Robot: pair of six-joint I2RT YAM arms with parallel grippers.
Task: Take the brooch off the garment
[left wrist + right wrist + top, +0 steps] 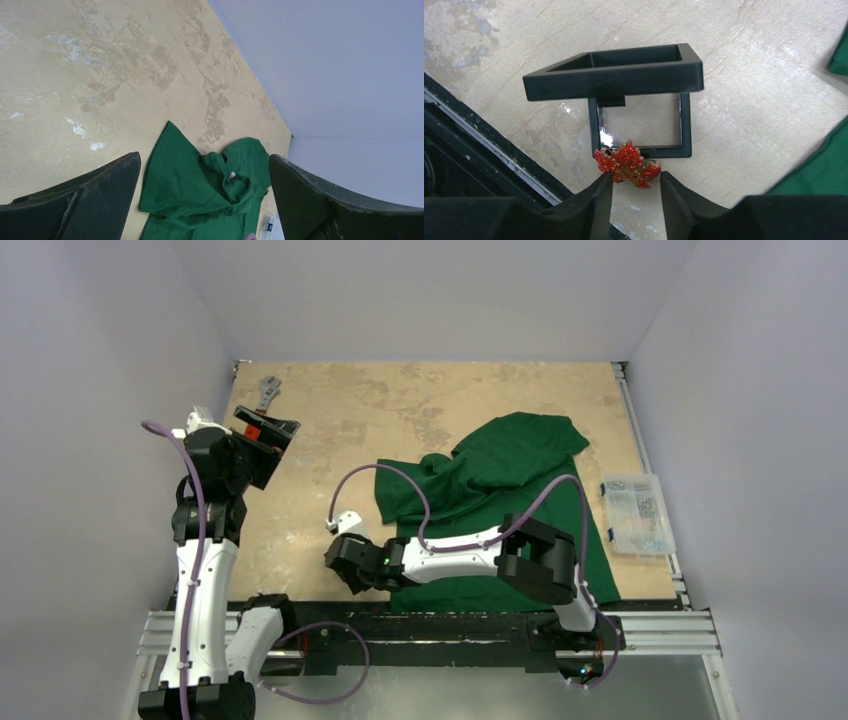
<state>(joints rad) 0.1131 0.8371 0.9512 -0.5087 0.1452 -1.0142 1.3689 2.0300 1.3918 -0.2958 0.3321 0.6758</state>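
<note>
The brooch, a small orange-red jewelled leaf, is off the garment, in front of the near edge of a black frame. My right gripper is part open just short of the brooch, low over the bare table at the near edge. The garment, a dark green T-shirt, lies crumpled right of centre; the left wrist view shows the garment and the right wrist view only an edge. My left gripper is raised at the far left, open and empty.
A black square box stands open, propped over its flat frame, just beyond the brooch. A red-handled wrench lies at the far left. A clear parts case sits at the right edge. The black base rail runs close by.
</note>
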